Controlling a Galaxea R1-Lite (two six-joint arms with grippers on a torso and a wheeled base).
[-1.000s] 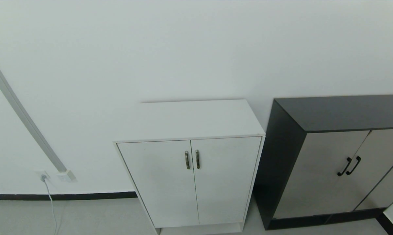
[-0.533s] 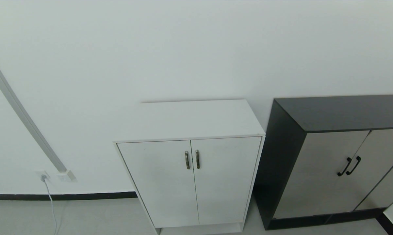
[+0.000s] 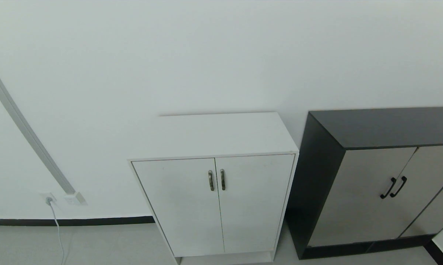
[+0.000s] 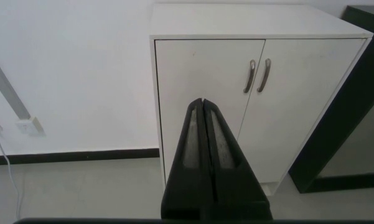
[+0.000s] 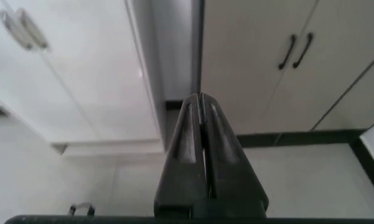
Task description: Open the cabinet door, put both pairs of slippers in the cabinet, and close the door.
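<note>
White wall (image 3: 206, 55) is backing 1 white cabinet (image 3: 217, 134), 2 doors (image 3: 184, 202) sitting closed, beside 1 dark cabinet (image 3: 383, 127). Both left gripper (image 4: 203, 101) and right gripper (image 5: 201, 96) are pressing fingers together.

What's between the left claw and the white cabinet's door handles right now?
Nothing in the way. In the left wrist view the left claw faces the white cabinet; only its bare closed door shows up to the handles.

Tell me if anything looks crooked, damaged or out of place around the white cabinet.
Nothing stands out. The white cabinet stands square, its doors shut flush, handles upright side by side. The dark cabinet beside it is closed too. The left gripper and right gripper are shut, short of the doors.
</note>
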